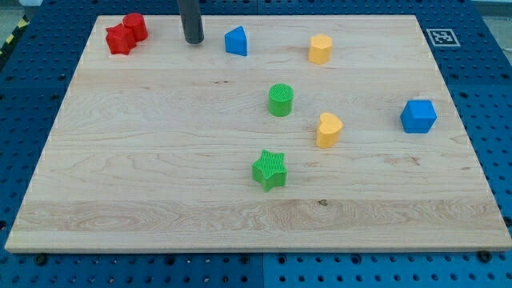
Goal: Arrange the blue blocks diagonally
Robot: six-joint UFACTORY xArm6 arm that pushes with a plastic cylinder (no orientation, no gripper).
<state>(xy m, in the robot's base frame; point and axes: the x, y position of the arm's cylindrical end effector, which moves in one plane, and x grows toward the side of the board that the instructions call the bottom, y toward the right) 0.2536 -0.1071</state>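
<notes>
A blue house-shaped block [236, 41] sits near the view's top, left of centre. A blue cube [418, 116] sits near the board's right edge. My tip [193, 40] rests on the board just left of the blue house-shaped block, a short gap apart from it, and right of the red blocks. The rod rises out of the view's top.
Two red blocks [126, 34] touch at the top left corner. A yellow block [320, 49] sits at the top right of centre. A green cylinder [281, 100], a yellow heart-like block [328, 130] and a green star [270, 170] lie mid-board. The wooden board [160, 200] fills the view.
</notes>
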